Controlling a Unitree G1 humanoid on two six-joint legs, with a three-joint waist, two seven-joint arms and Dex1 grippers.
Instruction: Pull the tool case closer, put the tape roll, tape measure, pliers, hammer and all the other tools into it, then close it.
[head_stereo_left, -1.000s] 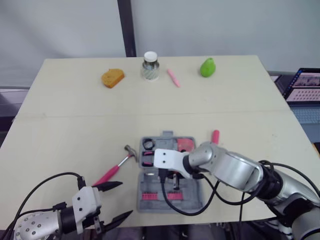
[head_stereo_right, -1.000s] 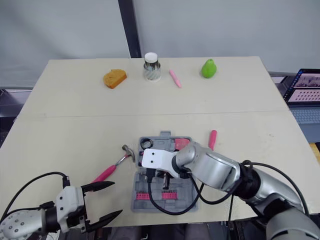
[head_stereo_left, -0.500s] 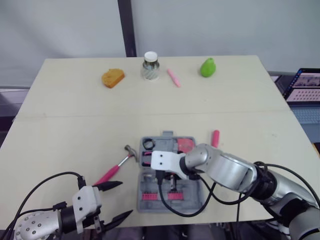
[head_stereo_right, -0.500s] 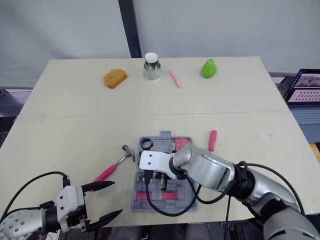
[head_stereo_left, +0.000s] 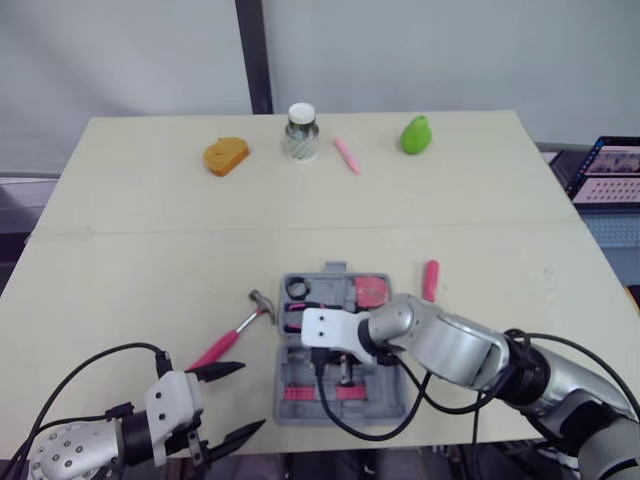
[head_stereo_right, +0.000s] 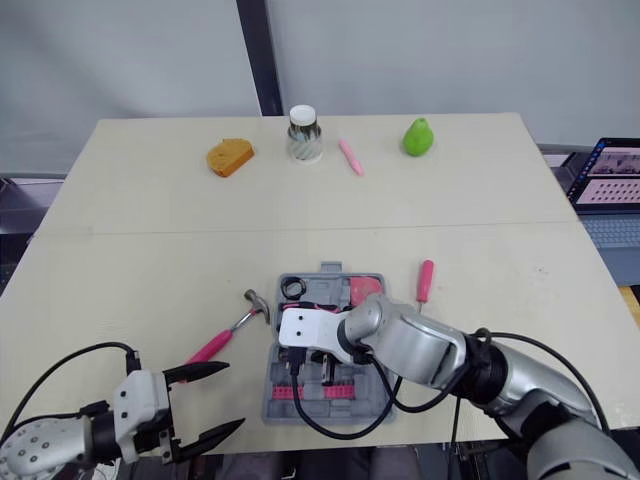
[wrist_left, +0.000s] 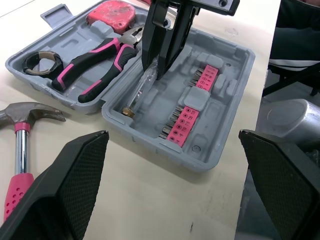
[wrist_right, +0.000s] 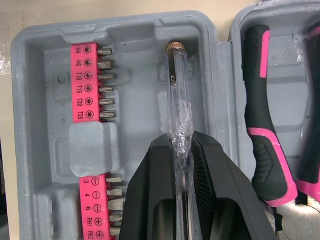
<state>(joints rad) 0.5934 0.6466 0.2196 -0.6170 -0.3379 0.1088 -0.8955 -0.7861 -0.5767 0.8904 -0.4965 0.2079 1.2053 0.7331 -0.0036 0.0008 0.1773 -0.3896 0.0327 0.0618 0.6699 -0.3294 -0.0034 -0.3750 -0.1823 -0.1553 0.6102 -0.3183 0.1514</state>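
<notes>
The grey tool case (head_stereo_left: 378, 405) lies open near the table's front edge. In its far half sit a black tape roll (head_stereo_left: 297, 288), a red tape measure (head_stereo_left: 372, 291) and pink-handled pliers (wrist_left: 95, 65). Its near half holds pink bit strips (wrist_right: 90, 82). My right gripper (wrist_right: 181, 142) is low over the near half, shut on a clear-handled screwdriver (wrist_right: 176, 100) whose handle end lies in the tray. A pink-handled hammer (head_stereo_left: 235, 335) rests left of the case. A pink-handled tool (head_stereo_left: 430, 278) lies to its right. My left gripper (head_stereo_left: 250, 397) stands open at the front left, holding nothing.
Along the far edge stand an orange bread-like piece (head_stereo_left: 225, 155), a capped jar (head_stereo_left: 300, 131), a pink pen (head_stereo_left: 346, 155) and a green pear (head_stereo_left: 415, 134). A laptop (head_stereo_left: 610, 170) sits off the table's right side. Black cables hang from both wrists.
My right gripper has shifted slightly nearer and lower over the case's near half with the clear screwdriver. The left gripper has stayed still.
</notes>
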